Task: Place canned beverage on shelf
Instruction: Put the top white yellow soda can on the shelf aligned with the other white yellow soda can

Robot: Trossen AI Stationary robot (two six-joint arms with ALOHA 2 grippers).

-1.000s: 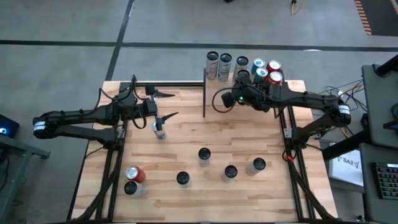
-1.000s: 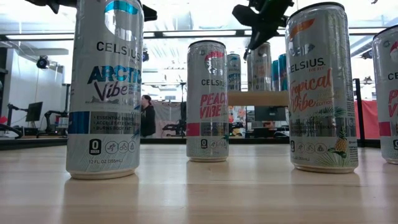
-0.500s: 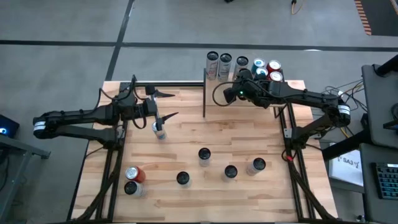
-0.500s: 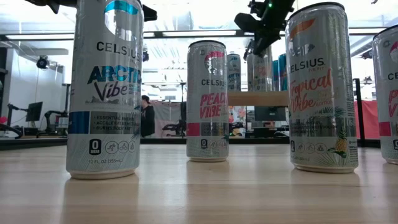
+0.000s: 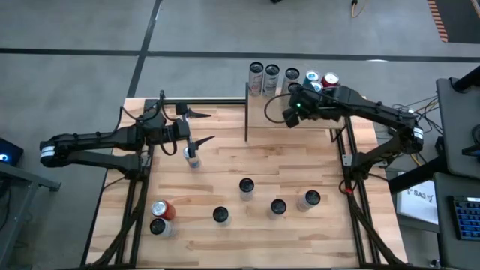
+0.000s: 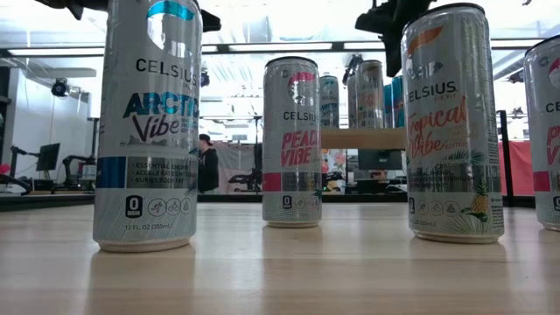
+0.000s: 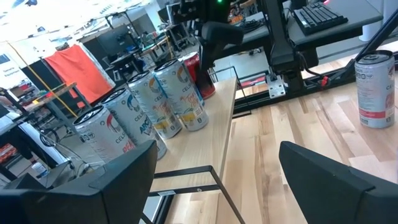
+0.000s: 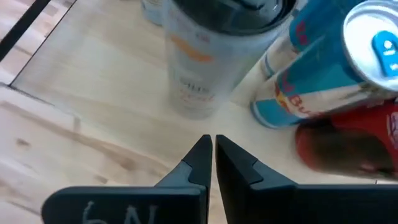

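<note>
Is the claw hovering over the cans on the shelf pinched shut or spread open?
Shut. The right gripper has its two dark fingers pressed together with nothing between them, above the cans on the shelf.

A large plank tabletop (image 5: 225,195) is seen on a grey floor (image 5: 75,45). A keyboard (image 5: 465,217) is set on a desk at the right. In the room beyond, a person (image 6: 208,164) is seen, with a red panel (image 7: 74,71) nearby.

Left pincer (image 5: 201,127) spread wide, right pincer (image 8: 213,147) closed, empty
</note>
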